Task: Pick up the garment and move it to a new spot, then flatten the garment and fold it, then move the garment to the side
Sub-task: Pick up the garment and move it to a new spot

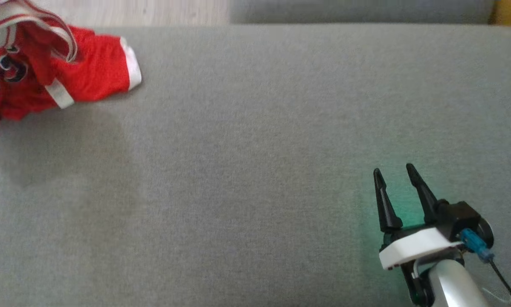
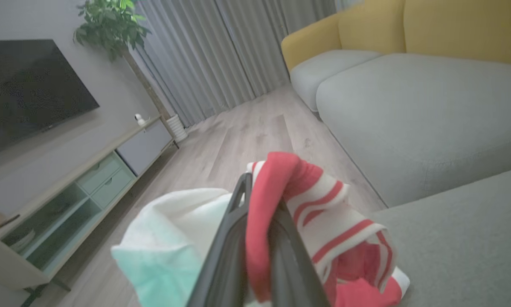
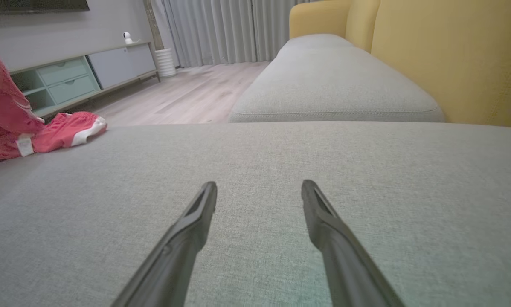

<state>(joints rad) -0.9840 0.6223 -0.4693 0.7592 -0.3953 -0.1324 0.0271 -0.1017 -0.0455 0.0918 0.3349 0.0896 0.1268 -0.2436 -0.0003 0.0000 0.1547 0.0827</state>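
At sofa cushion far-left corner: left claw clamped on red-white garment; right claw spread open, empty.

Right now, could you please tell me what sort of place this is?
Probably a home living room: a grey fabric sofa with yellow backrest, a dark flat television, and a low cabinet with pale green drawers.
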